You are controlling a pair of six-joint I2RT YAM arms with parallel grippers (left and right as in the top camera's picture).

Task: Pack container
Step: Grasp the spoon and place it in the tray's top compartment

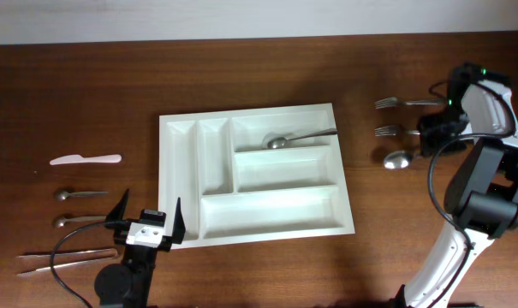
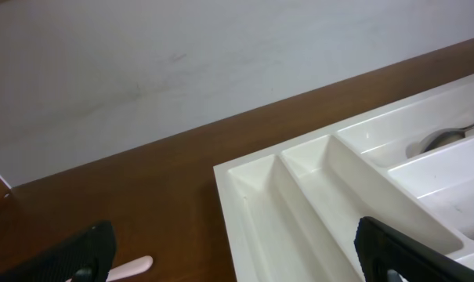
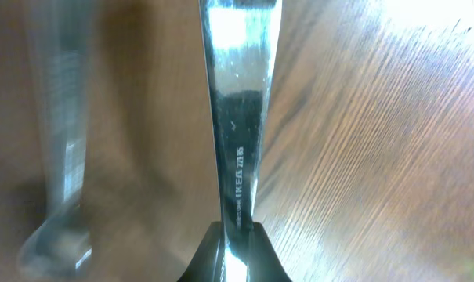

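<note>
The container (image 1: 166, 184) sits mid-desk (image 1: 241, 77), with a spoon (image 1: 297, 137) lying in its far wide compartment. Left of it, from far to near, lie a knife (image 1: 86, 159), two small spoons (image 1: 79, 194) (image 1: 80, 220) and two long thin pieces (image 1: 66, 257). On its right lie two forks (image 1: 395, 103) (image 1: 394, 131), with another spoon (image 1: 399, 159) nearest.

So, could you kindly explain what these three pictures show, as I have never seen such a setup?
These are two robot arms at a wooden table, each ending in a two-finger gripper. The wide picture looks down from above; the other two come from cameras on the wrists. In the middle lies a white cutlery tray with one spoon in it. Left of it lie a pale plastic knife, two small spoons and thin sticks; right of it two forks and a larger spoon. The left gripper is open and empty. The right gripper is shut on a metal cutlery handle; I cannot tell which piece.
</note>
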